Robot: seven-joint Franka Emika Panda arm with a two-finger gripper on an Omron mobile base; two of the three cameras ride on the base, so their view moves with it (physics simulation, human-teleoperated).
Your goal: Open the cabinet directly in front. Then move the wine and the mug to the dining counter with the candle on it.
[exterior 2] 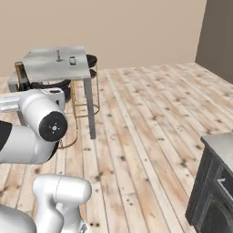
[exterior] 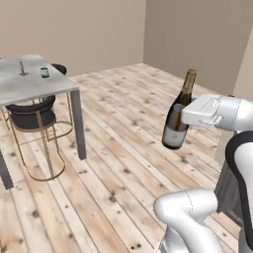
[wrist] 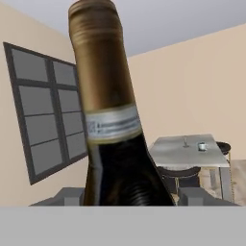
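Observation:
My gripper (exterior: 183,116) is shut on the wine (exterior: 175,123), a dark bottle with a pale label, and holds it upright in the air above the wooden floor. In the hand view the wine (wrist: 110,144) stands close up between the fingertips (wrist: 72,196). The bottle's top (exterior 2: 21,75) peeks out behind my arm. Ahead to the left stands the dining counter (exterior: 29,86), a marble slab on thin grey legs. On it are the candle (exterior: 22,68) and, just beside it, the teal mug (exterior: 44,72). The wall cabinet is out of view.
Dark-seated stools with gold wire frames (exterior: 34,118) are tucked under the dining counter. A dark grey base unit (exterior 2: 214,182) stands close at the right. A dark-framed window (wrist: 43,120) is on the left wall. Open wooden floor (exterior: 123,148) lies between me and the counter.

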